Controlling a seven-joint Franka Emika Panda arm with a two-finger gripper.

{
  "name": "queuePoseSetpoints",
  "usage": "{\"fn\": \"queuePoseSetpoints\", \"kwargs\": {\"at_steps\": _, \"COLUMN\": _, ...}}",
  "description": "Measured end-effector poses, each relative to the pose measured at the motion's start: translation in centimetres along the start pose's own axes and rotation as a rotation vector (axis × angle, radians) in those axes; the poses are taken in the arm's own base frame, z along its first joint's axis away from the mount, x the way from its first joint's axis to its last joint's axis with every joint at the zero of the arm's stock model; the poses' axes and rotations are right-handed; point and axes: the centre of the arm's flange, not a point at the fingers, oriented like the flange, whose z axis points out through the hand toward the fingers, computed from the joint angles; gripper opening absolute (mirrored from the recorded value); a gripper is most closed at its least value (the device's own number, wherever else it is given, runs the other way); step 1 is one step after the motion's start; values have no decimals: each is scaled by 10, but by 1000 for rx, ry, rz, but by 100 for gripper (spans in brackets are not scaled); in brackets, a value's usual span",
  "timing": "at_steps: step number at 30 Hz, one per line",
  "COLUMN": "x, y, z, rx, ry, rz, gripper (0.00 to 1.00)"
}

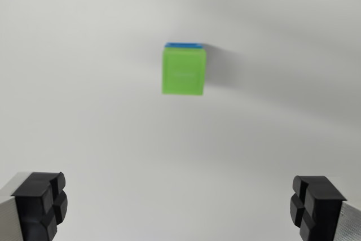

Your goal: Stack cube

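Observation:
A green cube (pixel 183 71) rests on top of a blue cube (pixel 183 44), of which only a thin strip shows at the green one's far edge. Both stand on the white surface near the middle of the wrist view, slightly blurred. My gripper (pixel 179 204) is open, its two black fingertips (pixel 40 198) far apart at the bottom corners of the picture. Nothing lies between them. The stack is well above the fingertips in the picture and apart from them.
The plain white surface (pixel 84 111) fills the whole view. A soft grey shadow (pixel 225 66) falls to the wrist view's right of the stack.

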Motion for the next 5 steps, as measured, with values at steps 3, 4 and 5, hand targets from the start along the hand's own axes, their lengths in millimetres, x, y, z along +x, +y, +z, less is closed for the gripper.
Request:
{"fn": "queuePoseSetpoints", "kwargs": {"at_steps": 3, "x": 0, "y": 0, "z": 0, "rx": 0, "ry": 0, "rz": 0, "gripper": 100}}
{"fn": "queuePoseSetpoints", "kwargs": {"at_steps": 4, "x": 0, "y": 0, "z": 0, "rx": 0, "ry": 0, "rz": 0, "gripper": 100}}
{"fn": "queuePoseSetpoints", "kwargs": {"at_steps": 5, "x": 0, "y": 0, "z": 0, "rx": 0, "ry": 0, "rz": 0, "gripper": 100}}
